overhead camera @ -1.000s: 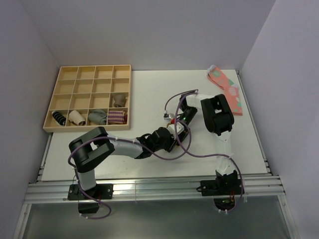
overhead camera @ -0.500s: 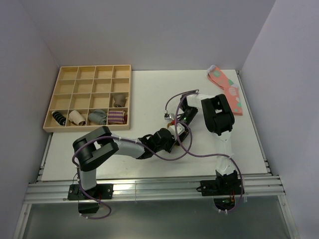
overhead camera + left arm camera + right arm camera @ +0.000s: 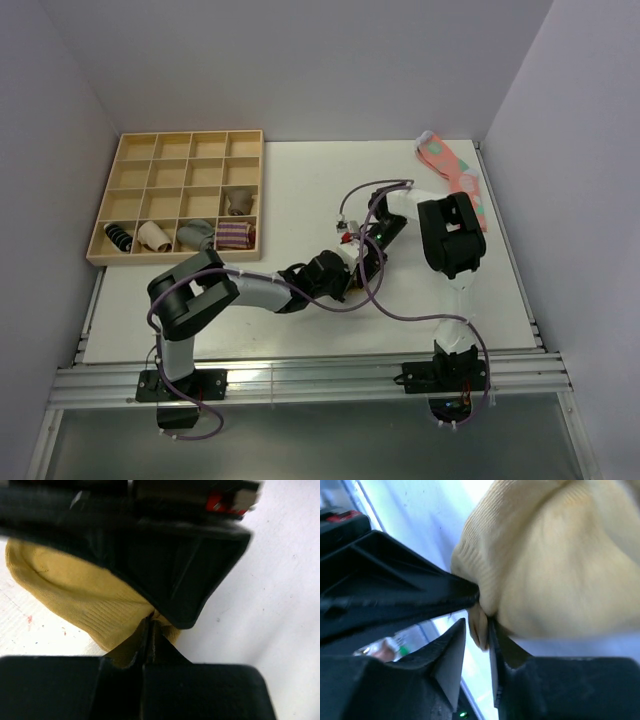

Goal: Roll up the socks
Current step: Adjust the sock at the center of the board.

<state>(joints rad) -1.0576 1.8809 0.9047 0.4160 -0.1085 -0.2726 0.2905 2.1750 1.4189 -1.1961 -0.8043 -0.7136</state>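
Left end effector [image 3: 148,626] has just snapped together, pinching the socks [image 3: 75,592] in the middle of the worktop [image 3: 300,190]; right end effector [image 3: 476,626] has eased slightly apart around a fold of them.

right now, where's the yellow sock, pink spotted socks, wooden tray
yellow sock [image 3: 90,607]: left wrist view, ribbed part
pink spotted socks [image 3: 441,155]: top view, far end
wooden tray [image 3: 170,257]: top view, far left
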